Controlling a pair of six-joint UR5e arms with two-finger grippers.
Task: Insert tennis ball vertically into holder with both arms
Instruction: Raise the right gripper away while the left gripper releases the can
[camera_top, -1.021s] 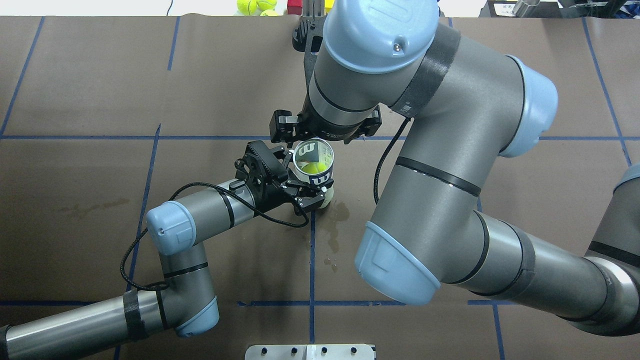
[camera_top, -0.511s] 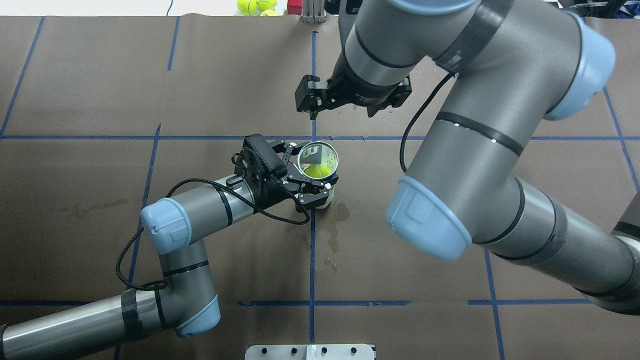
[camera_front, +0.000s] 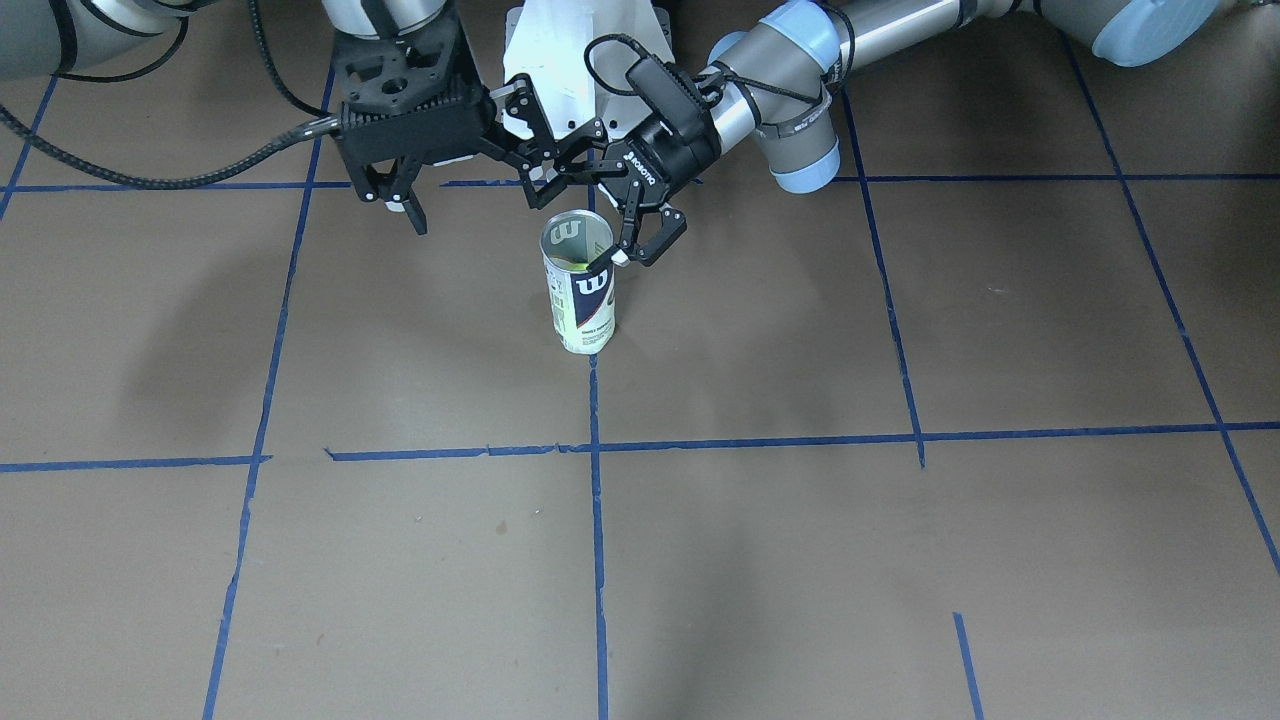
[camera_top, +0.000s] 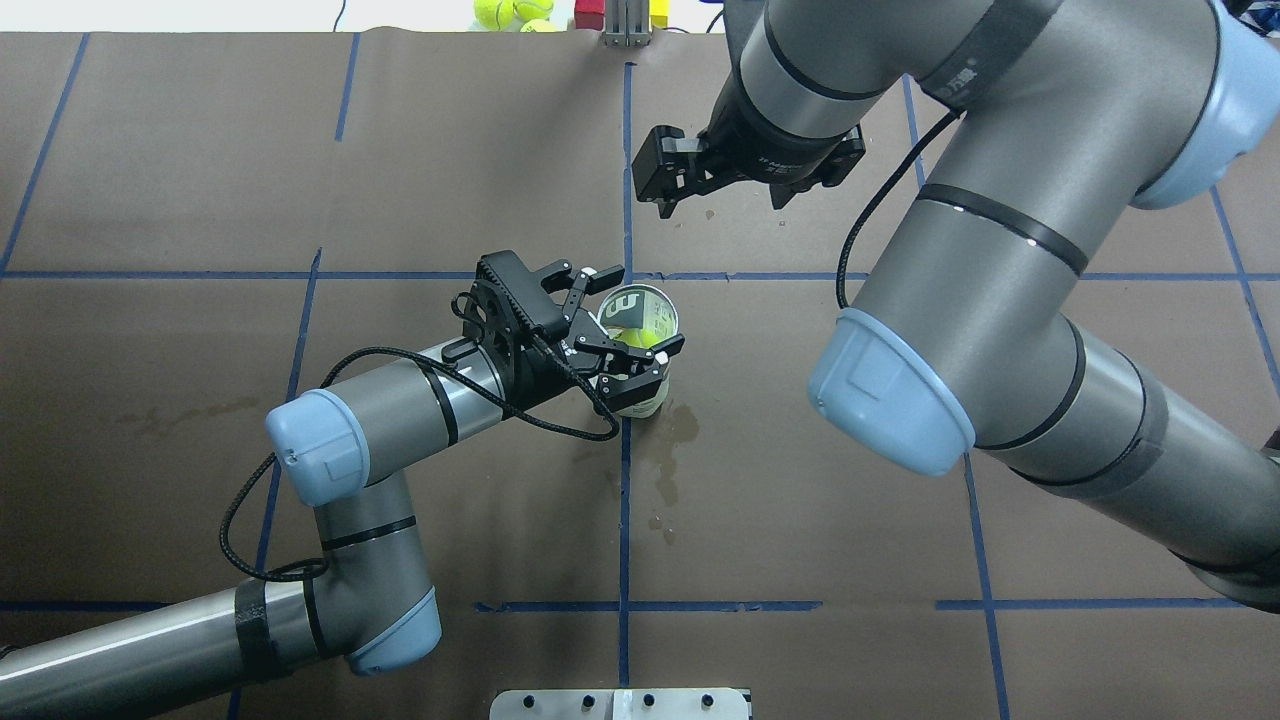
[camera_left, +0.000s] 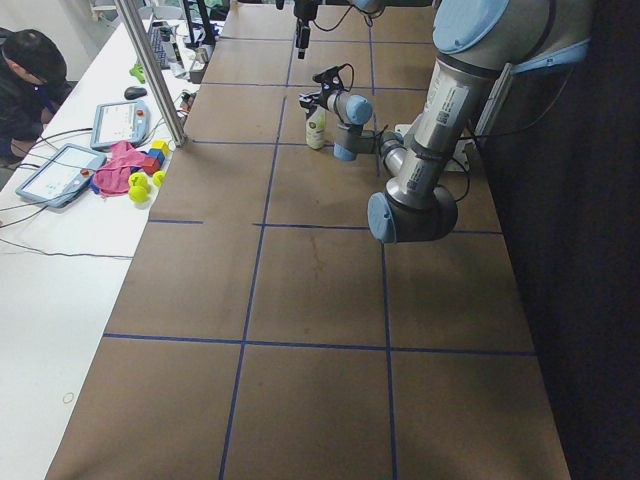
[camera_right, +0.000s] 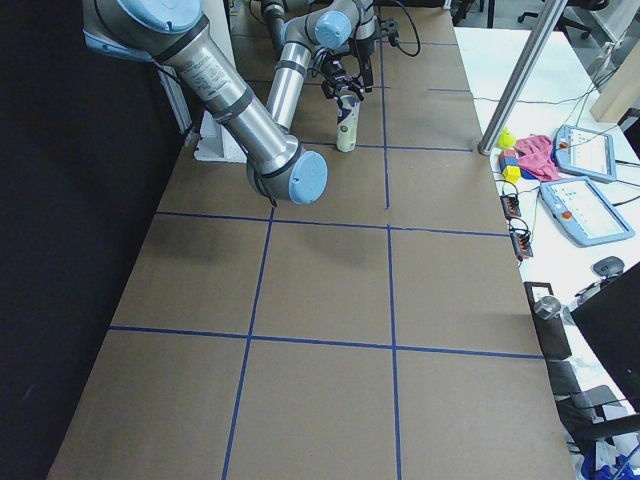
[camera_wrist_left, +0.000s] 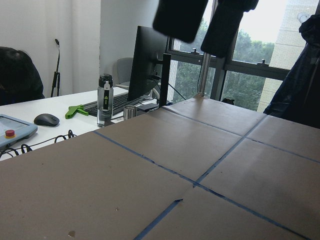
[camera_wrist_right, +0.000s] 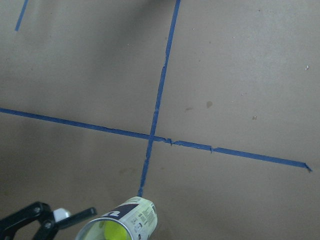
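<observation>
The clear holder (camera_top: 640, 325) with its Wilson label stands upright at the table's middle, and also shows in the front view (camera_front: 580, 295). A yellow tennis ball (camera_top: 632, 340) lies inside it. My left gripper (camera_top: 640, 310) is open, its fingers spread on either side of the holder's top; one pad (camera_front: 620, 258) is at the rim. My right gripper (camera_front: 400, 205) hangs open and empty above the table, up and away from the holder on the far right side. The right wrist view shows the holder (camera_wrist_right: 122, 225) at its bottom edge.
Spare tennis balls (camera_top: 510, 12), a red block (camera_top: 590, 12) and a metal post (camera_top: 622, 25) sit at the far edge. The white pedestal base (camera_front: 575, 50) is by the robot. Damp stains (camera_top: 675, 430) mark the brown cover near the holder.
My right arm has lifted off from just above the holder and moved far and right. My left gripper, already open around the holder before, has opened its fingers slightly wider.
</observation>
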